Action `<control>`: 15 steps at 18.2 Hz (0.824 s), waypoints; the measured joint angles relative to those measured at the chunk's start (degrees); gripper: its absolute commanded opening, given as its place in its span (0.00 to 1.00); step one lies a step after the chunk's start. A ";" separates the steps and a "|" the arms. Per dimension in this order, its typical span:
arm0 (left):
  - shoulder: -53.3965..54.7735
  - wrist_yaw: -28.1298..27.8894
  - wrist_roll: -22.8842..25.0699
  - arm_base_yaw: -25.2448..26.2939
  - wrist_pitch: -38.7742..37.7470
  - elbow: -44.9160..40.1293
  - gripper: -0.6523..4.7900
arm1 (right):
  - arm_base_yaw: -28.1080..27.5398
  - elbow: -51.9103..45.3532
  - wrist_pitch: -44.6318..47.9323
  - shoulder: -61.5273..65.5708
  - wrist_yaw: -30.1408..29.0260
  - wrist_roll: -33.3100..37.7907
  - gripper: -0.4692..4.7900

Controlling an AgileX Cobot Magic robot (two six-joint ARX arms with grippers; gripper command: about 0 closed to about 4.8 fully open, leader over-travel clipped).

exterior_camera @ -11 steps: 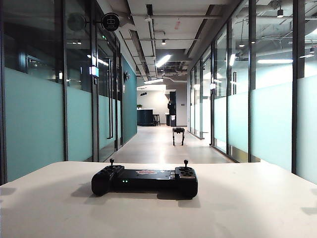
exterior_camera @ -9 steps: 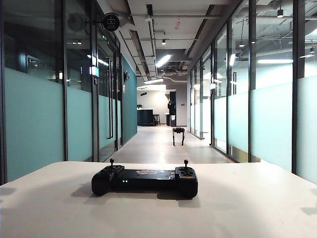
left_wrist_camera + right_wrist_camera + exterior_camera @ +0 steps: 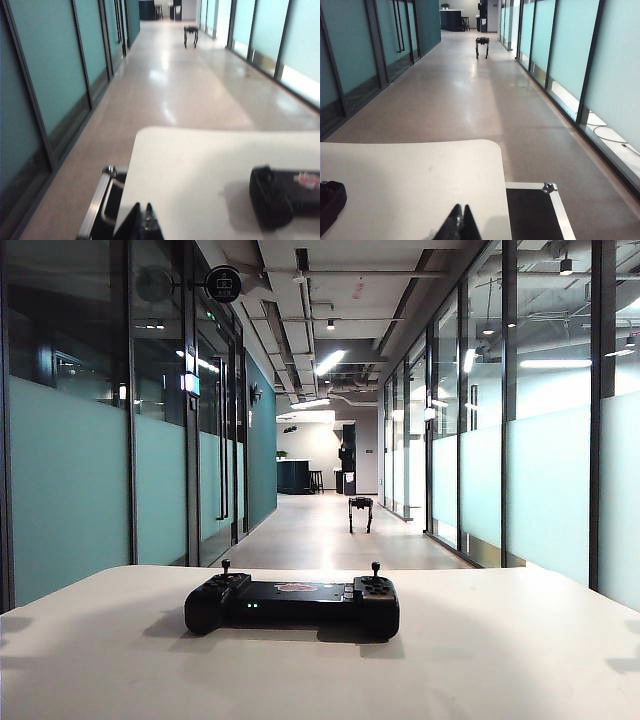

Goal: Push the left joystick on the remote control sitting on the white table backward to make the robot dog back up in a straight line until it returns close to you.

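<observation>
Remote control, wide black gamepad, mid white matte worktop; small dark robot dog far down corridor. Left hand, right hand both pinched shut, empty, well short. Thin left joystick: closed tip could slip off, shoving controller

- The left gripper sits at the near edge of the white table, its two black tips pressed together.
- One black end of the remote control rests on the table, well apart from the gripper.
- The robot dog stands far down the shiny hallway.
- A black case with metal edges sits on the floor beside the table.
</observation>
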 measured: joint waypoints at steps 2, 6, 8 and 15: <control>0.00 0.00 -0.04 0.00 0.94 0.59 0.11 | 0.07 0.24 0.39 0.00 0.02 -0.90 0.09; 0.00 -0.04 -0.15 0.00 1.18 3.02 0.11 | 0.39 3.96 1.09 0.09 0.04 -1.20 0.09; 0.00 -0.04 -0.22 0.00 1.64 3.82 0.11 | 0.37 5.07 1.07 0.11 0.02 -1.27 0.09; 7.37 -0.04 -0.22 0.00 5.31 7.13 0.11 | 0.37 11.32 2.38 8.92 -4.15 -1.90 0.09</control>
